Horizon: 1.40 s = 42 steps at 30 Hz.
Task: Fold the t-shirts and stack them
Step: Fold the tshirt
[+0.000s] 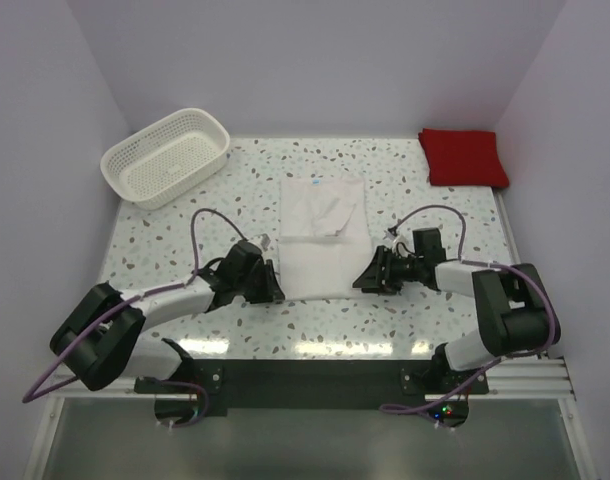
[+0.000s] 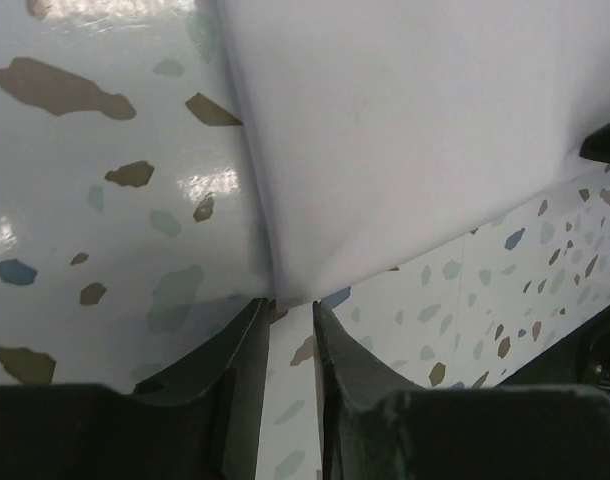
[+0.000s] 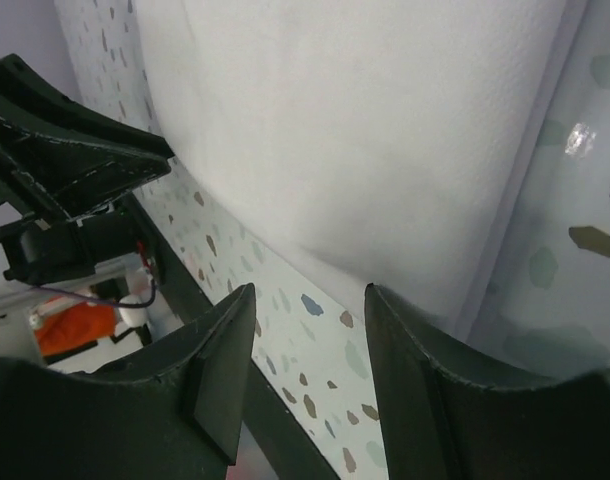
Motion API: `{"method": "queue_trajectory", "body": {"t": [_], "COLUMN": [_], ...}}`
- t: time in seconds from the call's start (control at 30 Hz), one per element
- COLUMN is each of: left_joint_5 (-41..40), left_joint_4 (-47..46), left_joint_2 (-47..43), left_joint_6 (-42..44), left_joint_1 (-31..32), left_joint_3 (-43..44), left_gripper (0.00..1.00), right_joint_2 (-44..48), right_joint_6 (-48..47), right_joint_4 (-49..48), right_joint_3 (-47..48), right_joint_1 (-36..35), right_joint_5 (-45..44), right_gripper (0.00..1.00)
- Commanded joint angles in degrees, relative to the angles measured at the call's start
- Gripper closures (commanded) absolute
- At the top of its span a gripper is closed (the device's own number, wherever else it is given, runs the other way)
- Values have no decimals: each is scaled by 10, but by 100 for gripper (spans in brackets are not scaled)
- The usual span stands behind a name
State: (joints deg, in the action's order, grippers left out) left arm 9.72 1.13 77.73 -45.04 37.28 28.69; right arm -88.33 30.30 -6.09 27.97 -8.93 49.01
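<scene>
The white t-shirt (image 1: 320, 235) lies folded into a long strip in the middle of the speckled table, its collar end away from the arms. The red t-shirt (image 1: 463, 157) sits folded at the back right corner. My left gripper (image 1: 277, 285) is low at the white shirt's near left corner. In the left wrist view, the left gripper (image 2: 291, 303) has a narrow gap between its jaws, and the corner of the white shirt (image 2: 405, 130) just meets the tips. My right gripper (image 1: 363, 280) is at the near right corner. In the right wrist view, the right gripper (image 3: 310, 290) is partly open, with one fingertip at the hem of the white shirt (image 3: 365, 120).
A white lattice basket (image 1: 167, 155) stands at the back left. Walls close in the table (image 1: 185, 240) on the left, back and right. The dark mounting rail (image 1: 315, 375) runs along the near edge. The two grippers face each other across the shirt's near end.
</scene>
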Motion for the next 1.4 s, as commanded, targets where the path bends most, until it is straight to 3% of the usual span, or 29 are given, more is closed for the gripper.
{"method": "queue_trajectory", "body": {"t": [0.0,0.13,0.17,0.4,1.03,1.23,1.37], "left_joint_5": [-56,-91,-115,-194,-216,-218,-218], "left_joint_4": [84,173,190,271,247,246,250], "left_joint_2": [-52,-84,-86,-76,10,23,35], "left_joint_6": [-1,6,8,13,12,7,5], "left_joint_1": [1,7,9,37,102,109,112], "left_joint_3": [2,41,50,108,155,155,160], "left_gripper": [70,61,60,44,41,41,42], "right_joint_2": [81,175,205,215,62,40,38], "right_joint_6": [-62,-89,-89,-52,-6,-9,-8], "right_joint_4": [119,259,304,439,373,370,366], "right_joint_3": [17,67,75,139,175,157,141], "right_joint_1": [-2,-27,-42,-131,-201,-211,-217], "right_joint_5": [-58,-164,-228,-477,-537,-546,-546], "right_gripper": [48,45,43,41,50,58,71]}}
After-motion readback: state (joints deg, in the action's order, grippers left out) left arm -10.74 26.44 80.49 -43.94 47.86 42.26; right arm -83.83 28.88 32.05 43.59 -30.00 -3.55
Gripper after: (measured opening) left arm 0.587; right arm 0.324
